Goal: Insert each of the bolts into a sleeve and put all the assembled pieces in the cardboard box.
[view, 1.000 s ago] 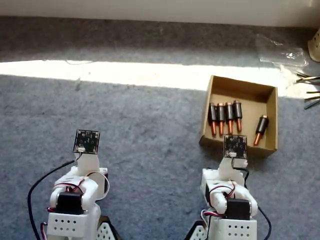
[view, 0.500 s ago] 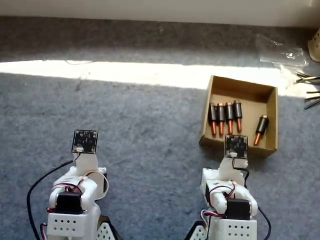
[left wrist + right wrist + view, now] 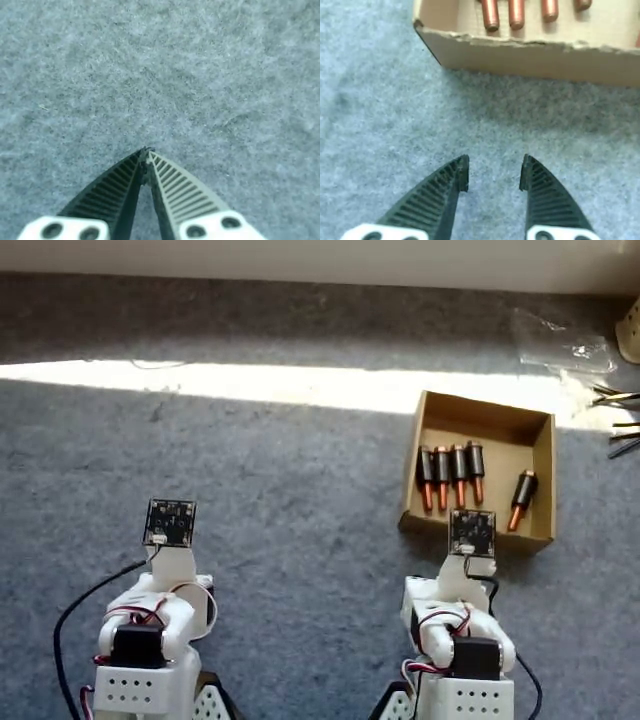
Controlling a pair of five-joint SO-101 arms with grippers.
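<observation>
status: your left gripper (image 3: 146, 152) is clenched, ribbed tips meeting, nothing held between them. it sits over bare grey carpet (image 3: 160, 75), well away from the cardboard box (image 3: 412, 465), on the box's left in the high view.

your right gripper (image 3: 493, 172) is released, with a clear gap between the two tips and only carpet showing through it. it hangs near the box's near wall (image 3: 530, 55), outside the box, not touching it.

the task's things are all inside the box. four assembled pieces (image 3: 441, 468) lie side by side in a row on the box floor, toward its left wall, black sleeves pointing to the far wall and copper bolt ends (image 3: 490, 14) toward the near wall. in the right wrist view those copper ends show just over the near wall's torn edge. a fifth piece (image 3: 522, 498) lies apart from the row, close to the box's right wall, tilted, copper end also toward the near wall.

in the high view the left arm (image 3: 160, 610) is folded back well left of the box, and the right arm (image 3: 455, 625) is just in front of the box. the right arm's wrist board overlaps the near wall from that angle.

a sunlit strip (image 3: 250, 385) crosses the carpet beyond the box's far wall. a clear plastic bag (image 3: 565, 340) lies past the box's far right corner.
</observation>
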